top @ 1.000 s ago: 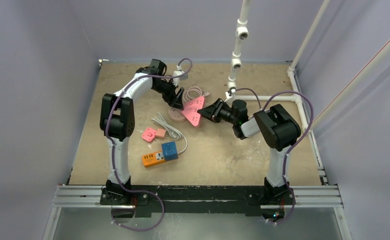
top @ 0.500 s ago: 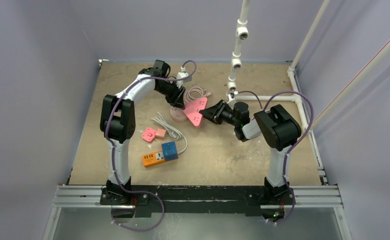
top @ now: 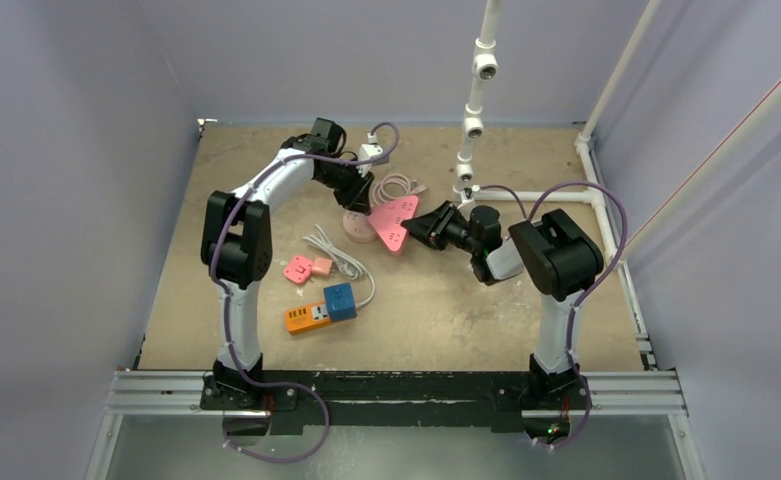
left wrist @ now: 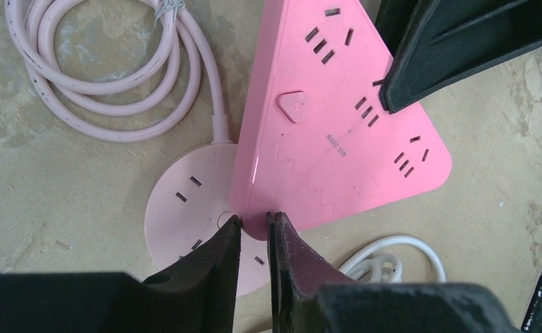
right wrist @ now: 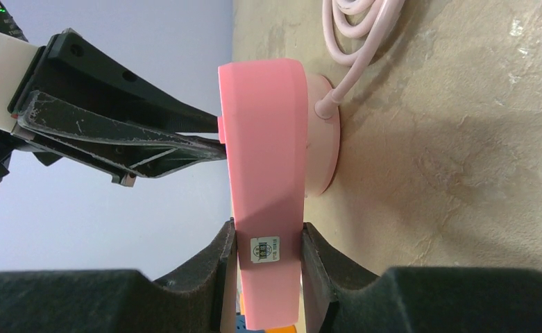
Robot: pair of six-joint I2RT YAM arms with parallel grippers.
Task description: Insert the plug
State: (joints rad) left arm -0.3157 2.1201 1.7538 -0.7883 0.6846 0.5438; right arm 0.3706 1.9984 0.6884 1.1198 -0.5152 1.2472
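Observation:
A pink triangular socket block (top: pixel 391 222) is held with one corner over a round pale-pink socket disc (top: pixel 354 228). In the right wrist view the block (right wrist: pixel 264 173) is held up edge-on in front of the disc (right wrist: pixel 321 139). Its underside is hidden, so no plug pins show. My right gripper (right wrist: pixel 268 239) is shut on the middle of the block's right edge, seen from above too (top: pixel 413 228). My left gripper (left wrist: pixel 254 218) comes down on the opposite rounded corner of the block (left wrist: pixel 323 139), jaws closed in narrowly on it above the disc (left wrist: pixel 184 215). The right gripper's fingers (left wrist: pixel 462 48) show at the top.
The disc's pale-pink cord (left wrist: pixel 101 90) lies coiled behind it. A white cable (top: pixel 341 258), small pink adapters (top: pixel 306 268), an orange strip (top: pixel 308 317) and a blue cube (top: pixel 341 300) lie toward the near left. White pipes (top: pixel 474 110) rise at the back right.
My left gripper has shifted right onto the block's corner, and its jaws have closed from wide to narrow. The right gripper stays clamped and has shifted only slightly.

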